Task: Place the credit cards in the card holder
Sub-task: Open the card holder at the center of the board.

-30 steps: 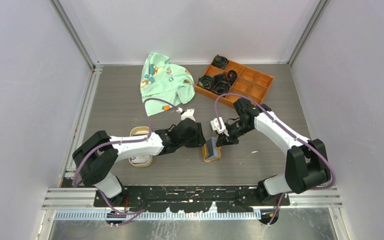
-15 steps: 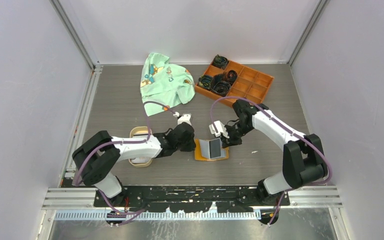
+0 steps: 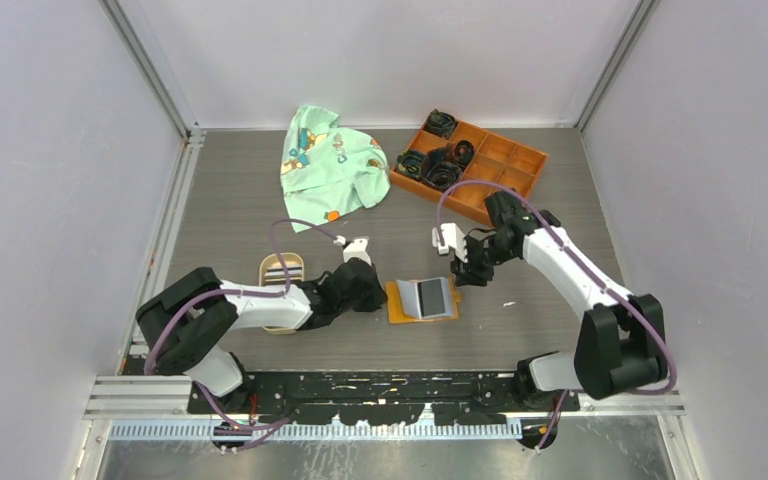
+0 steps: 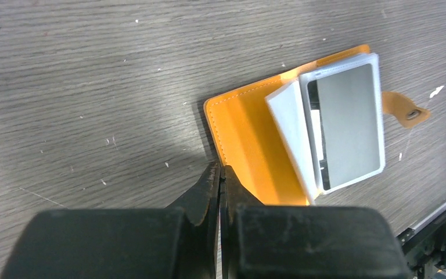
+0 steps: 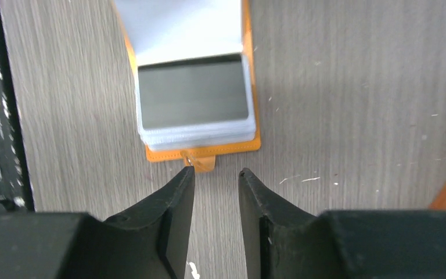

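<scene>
The holder [image 3: 422, 299] lay open mid-frame on the tabletop [image 3: 240, 220], a grey card [image 4: 348, 125] showing in its sleeves. My left hand [image 4: 220, 171] was closed at its orange edge; my right hand [image 5: 216, 173] was parted and empty by the tab [image 5: 199, 161]. With nothing pinning it, the cover could've flipped shut.

A green printed cloth [image 3: 325, 165] lies beside an orange compartmented tray [image 3: 520, 160] holding dark coils [image 3: 442, 172]; a tan dish [image 3: 282, 256] sits nearer.

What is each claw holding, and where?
Right claw open, empty. Left claw shut at the cover edge of the card holder; a pinch cannot be told.
</scene>
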Controlling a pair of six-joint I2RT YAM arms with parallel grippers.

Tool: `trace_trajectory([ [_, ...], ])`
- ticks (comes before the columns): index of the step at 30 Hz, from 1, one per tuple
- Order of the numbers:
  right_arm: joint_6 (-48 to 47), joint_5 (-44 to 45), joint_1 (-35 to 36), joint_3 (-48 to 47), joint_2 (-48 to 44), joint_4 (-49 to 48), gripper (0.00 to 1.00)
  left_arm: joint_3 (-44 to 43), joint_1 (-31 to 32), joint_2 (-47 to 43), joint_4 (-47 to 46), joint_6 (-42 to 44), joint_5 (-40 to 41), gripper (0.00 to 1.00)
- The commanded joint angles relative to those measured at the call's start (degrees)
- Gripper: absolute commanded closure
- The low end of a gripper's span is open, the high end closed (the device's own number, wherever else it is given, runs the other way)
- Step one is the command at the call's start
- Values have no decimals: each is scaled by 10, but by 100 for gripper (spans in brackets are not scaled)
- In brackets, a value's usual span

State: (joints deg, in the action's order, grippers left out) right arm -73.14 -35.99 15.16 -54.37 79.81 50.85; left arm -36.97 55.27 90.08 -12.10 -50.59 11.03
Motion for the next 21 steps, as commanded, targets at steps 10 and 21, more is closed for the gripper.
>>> trace_trajectory([
  [10, 148, -66, -4, 30, 7, -94, 71, 24, 10, -27, -98, -19, 29, 100],
  [21, 295, -137, 29, 15, 16, -108, 65, 38, 24, -34, -110, -30, 48, 100],
])
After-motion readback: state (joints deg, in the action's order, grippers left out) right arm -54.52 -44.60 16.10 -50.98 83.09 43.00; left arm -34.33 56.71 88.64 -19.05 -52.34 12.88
